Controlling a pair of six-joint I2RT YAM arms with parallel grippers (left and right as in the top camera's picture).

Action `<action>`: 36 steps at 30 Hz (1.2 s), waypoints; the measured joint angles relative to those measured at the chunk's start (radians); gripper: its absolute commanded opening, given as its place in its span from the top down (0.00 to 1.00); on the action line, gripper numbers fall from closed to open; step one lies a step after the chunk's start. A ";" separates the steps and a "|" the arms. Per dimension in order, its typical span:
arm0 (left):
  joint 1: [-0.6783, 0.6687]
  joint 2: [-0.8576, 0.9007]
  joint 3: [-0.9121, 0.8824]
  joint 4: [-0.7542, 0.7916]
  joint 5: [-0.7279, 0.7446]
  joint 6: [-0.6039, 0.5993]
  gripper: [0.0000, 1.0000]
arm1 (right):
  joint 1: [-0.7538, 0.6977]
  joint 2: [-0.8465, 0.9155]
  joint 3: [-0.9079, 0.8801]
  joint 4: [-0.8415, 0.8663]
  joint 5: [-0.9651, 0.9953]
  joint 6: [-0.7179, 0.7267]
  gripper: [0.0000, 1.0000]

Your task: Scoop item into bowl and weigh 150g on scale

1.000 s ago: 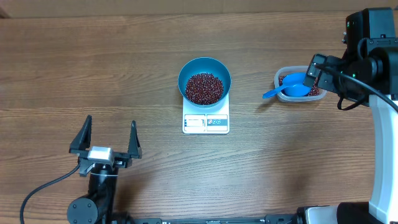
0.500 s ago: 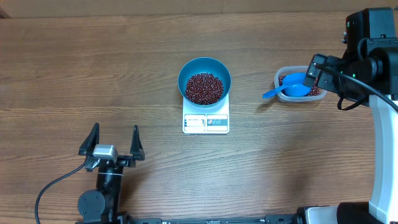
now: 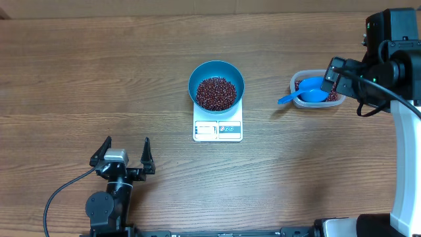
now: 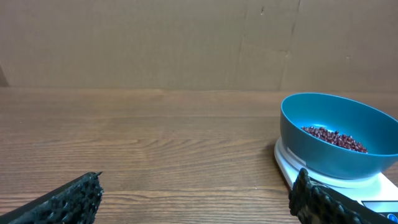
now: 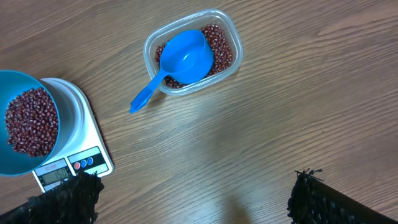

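Beans (image 3: 216, 93): small, dark red-brown, a loose heap in the teal-blue bowl (image 3: 217, 67). The bowl sits on the white scale (image 3: 218, 130), mid-tabletop (image 3: 99, 79). Scale display digits too small to read; two blue-marked buttons beside it. More beans in the clear tub (image 3: 294, 79) to the right, with the blue scoop (image 3: 309, 92) lying in it, handle over the rim. Left hand (image 3: 126, 143) released, well apart from the scale. Right hand (image 5: 198, 186) released, up above the tabletop near the tub.

Scale (image 3: 218, 130) display digits too small to read overhead. Bowl (image 5: 28, 79) cut by left edge, right wrist view. Tub (image 3: 293, 83) right end hidden under right arm (image 3: 388, 66).
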State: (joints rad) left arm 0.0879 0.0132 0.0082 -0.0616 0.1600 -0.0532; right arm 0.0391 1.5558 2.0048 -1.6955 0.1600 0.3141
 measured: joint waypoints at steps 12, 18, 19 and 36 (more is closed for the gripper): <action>0.000 0.000 0.000 0.000 -0.003 0.000 0.00 | 0.000 0.000 0.000 0.000 0.000 0.000 0.00; 0.000 0.000 0.000 0.000 -0.003 0.000 0.01 | 0.000 0.000 0.000 0.000 0.000 0.000 0.00; 0.000 0.000 0.000 0.000 -0.003 0.000 0.00 | 0.000 0.000 0.000 0.000 0.000 -0.001 0.00; 0.000 0.000 0.000 -0.002 -0.007 0.000 0.01 | 0.000 -0.137 -0.027 0.290 -0.058 0.025 0.00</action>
State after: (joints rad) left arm 0.0879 0.0132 0.0082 -0.0631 0.1532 -0.0536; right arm 0.0391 1.4193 1.9781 -1.4055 0.1024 0.3393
